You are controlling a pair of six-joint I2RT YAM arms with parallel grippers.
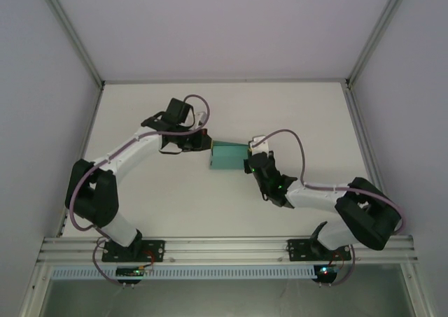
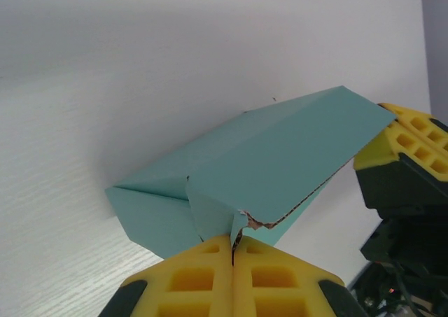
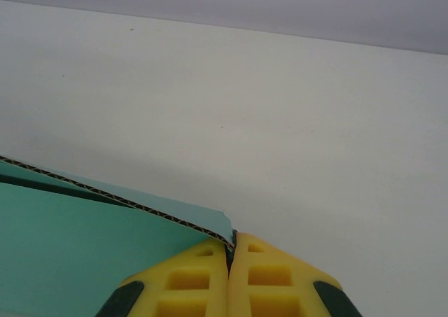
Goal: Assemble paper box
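Over the white table (image 1: 140, 114), between pale walls (image 1: 42, 86), left tool (image 2: 233, 244) and right tool (image 3: 231, 244) each clamp the paper box (image 1: 227, 156).

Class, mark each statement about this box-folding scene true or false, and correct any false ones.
1. The left gripper is pinched shut on an edge of the paper box. True.
2. The right gripper is shut on a corner of the paper box. True.
3. The paper box is red. False: it is teal-green.
4. The paper box is a flat, unfolded sheet. False: its panels are already folded up.
5. The paper box is at the far left corner of the table. False: it is held between the two grippers, near the table's middle.
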